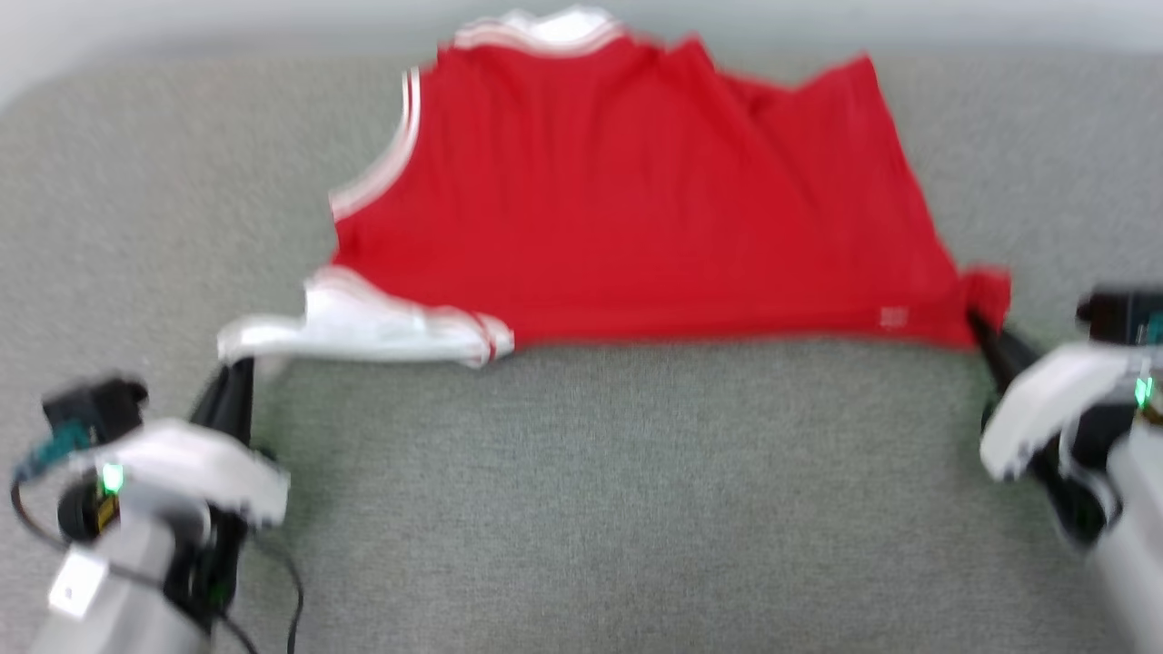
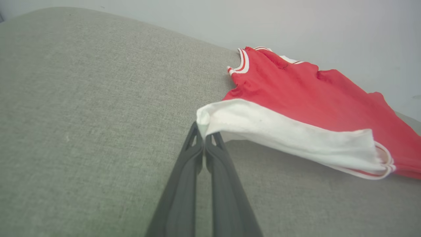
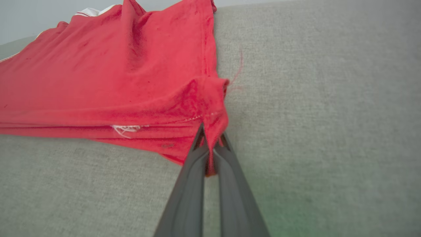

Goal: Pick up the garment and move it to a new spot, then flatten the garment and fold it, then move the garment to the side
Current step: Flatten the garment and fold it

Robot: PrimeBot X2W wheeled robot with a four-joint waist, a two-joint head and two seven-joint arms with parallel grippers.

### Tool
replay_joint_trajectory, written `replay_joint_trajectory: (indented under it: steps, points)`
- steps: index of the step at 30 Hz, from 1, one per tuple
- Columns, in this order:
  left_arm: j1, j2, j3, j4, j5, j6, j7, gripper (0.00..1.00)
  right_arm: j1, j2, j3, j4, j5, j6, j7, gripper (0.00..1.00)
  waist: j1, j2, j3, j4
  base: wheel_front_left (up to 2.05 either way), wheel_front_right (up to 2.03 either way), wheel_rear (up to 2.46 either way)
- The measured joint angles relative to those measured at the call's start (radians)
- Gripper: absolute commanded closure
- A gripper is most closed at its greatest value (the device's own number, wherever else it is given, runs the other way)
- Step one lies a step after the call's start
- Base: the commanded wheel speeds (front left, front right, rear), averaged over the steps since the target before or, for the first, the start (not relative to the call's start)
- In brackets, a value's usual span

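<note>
Above grey upholstery (image 1: 581, 509) my arms spread wide, left gripper (image 2: 204, 131) pinching the shirt (image 1: 627, 200) by its sleeve (image 2: 289, 131), right gripper (image 3: 210, 141) its red corner (image 3: 213, 108).

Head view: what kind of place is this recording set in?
Probably an indoor garment-folding test bench: a grey woven-fabric surface, a plain pale wall behind, and a red jersey with white sleeve.

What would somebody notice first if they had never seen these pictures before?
The red garment stands out first, spread across the far middle of the grey fabric surface. The left end effector pinches the tip of its white sleeve at the near left. The right end effector pinches a bunched red corner at the near right.
</note>
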Motion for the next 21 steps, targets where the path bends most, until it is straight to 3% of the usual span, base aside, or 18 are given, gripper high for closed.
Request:
replay_joint_trajectory:
  steps: [7,12,21]
  points:
    - [0.276,0.036,0.028,-0.205,-0.05,0.097,0.044,1.0,0.25,0.014,-0.075,-0.094,-0.018,0.002,0.032,1.0,-0.0001,0.0,-0.129,0.0,0.0,0.0,0.0]
    - [0.447,0.053,0.035,-0.353,-0.058,0.175,0.066,1.0,0.42,0.034,-0.169,-0.191,-0.119,0.002,0.055,1.0,0.0,0.0,-0.2,0.002,0.0,0.0,0.0]
    - [0.683,0.085,0.052,-0.546,-0.082,0.299,0.111,1.0,0.728,0.171,-0.389,-0.486,-0.296,0.002,0.22,1.0,0.0001,0.0,-0.275,0.005,0.0,0.0,0.0]
